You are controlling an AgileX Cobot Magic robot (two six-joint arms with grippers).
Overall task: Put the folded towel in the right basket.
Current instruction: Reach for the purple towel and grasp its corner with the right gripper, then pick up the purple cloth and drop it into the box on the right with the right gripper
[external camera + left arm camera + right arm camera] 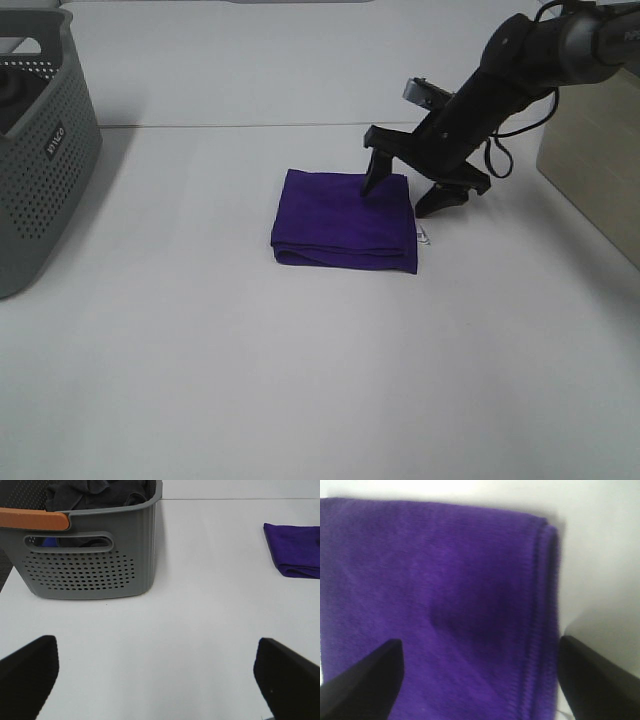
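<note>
A folded purple towel lies flat on the white table near the middle. My right gripper is open and straddles the towel's far right corner, one finger over the towel, the other just beyond its right edge. The right wrist view shows the towel close up between the two dark fingertips. The towel's corner also shows in the left wrist view. The right basket is a beige box at the right edge. My left gripper is open and empty over bare table.
A grey perforated basket with dark cloth inside stands at the far left; it also shows in the left wrist view. A small white tag lies by the towel's right edge.
</note>
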